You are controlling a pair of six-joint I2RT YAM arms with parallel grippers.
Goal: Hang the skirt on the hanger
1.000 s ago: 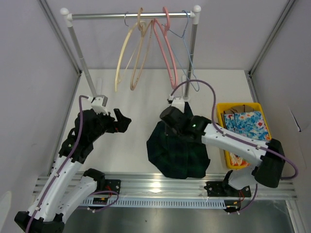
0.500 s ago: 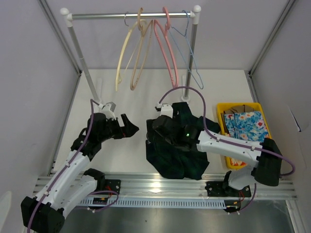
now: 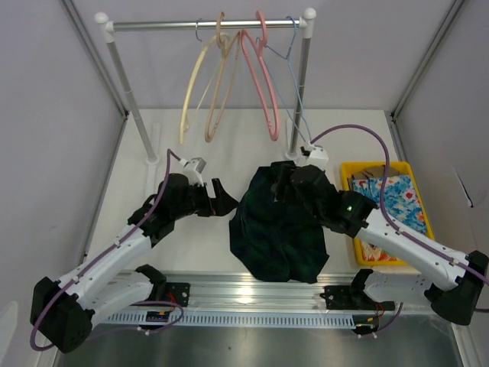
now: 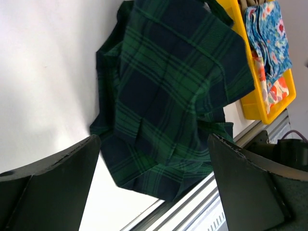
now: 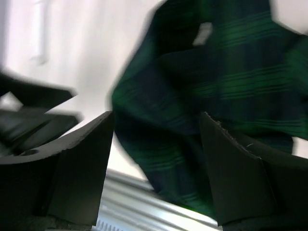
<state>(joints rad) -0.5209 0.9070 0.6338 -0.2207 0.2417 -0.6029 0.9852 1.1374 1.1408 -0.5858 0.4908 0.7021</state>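
The dark green and navy plaid skirt (image 3: pixel 279 229) lies crumpled on the white table, near the front rail. My right gripper (image 3: pixel 281 183) hovers open over the skirt's far edge and holds nothing; in the right wrist view the skirt (image 5: pixel 226 91) is blurred beyond the gripper (image 5: pixel 156 168). My left gripper (image 3: pixel 223 200) stands open just left of the skirt, apart from it. In the left wrist view the skirt (image 4: pixel 173 86) fills the space ahead of the open gripper (image 4: pixel 154 192). The cream-yellow hanger (image 3: pixel 189 95) hangs at the left end of the row on the rail (image 3: pixel 168 25).
A tan hanger (image 3: pixel 219 92), a pink hanger (image 3: pixel 263 84) and a thin blue wire hanger (image 3: pixel 293 76) share the rail. A yellow bin (image 3: pixel 359 166) at the right holds a floral blue-orange cloth (image 3: pixel 401 200). The rack's posts (image 3: pixel 302 84) stand behind the skirt.
My right gripper has opened, let go of the skirt and drawn back to the right. The skirt now rests flatter on the table. My left arm has reached right, toward the skirt.
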